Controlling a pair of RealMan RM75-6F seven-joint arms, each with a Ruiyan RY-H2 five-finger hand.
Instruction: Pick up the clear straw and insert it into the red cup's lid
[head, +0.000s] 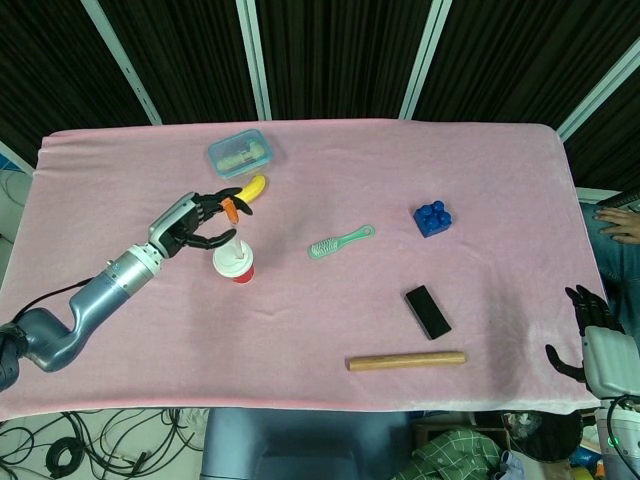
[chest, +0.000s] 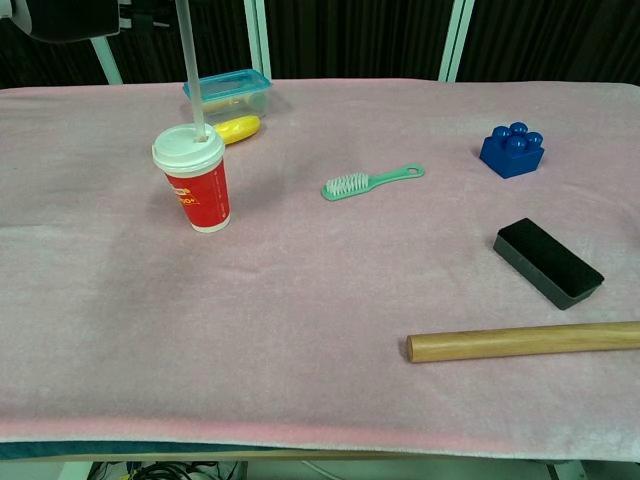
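Observation:
The red cup (chest: 198, 195) with its white lid (chest: 187, 150) stands upright on the pink cloth, left of centre; the head view shows the cup (head: 235, 264) too. The clear straw (chest: 192, 70) is nearly vertical, and its lower end meets the lid's small hole. My left hand (head: 196, 221) hovers just left of the cup and pinches the straw's upper part, where an orange bit shows between the fingertips. In the chest view the hand is mostly cut off at the top edge. My right hand (head: 598, 334) hangs off the table's right front corner, fingers apart and holding nothing.
Behind the cup lie a yellow banana (head: 250, 188) and a blue-lidded box (head: 240, 152). To the right are a green brush (head: 340, 242), a blue block (head: 433, 218), a black box (head: 427, 311) and a wooden rod (head: 406, 360).

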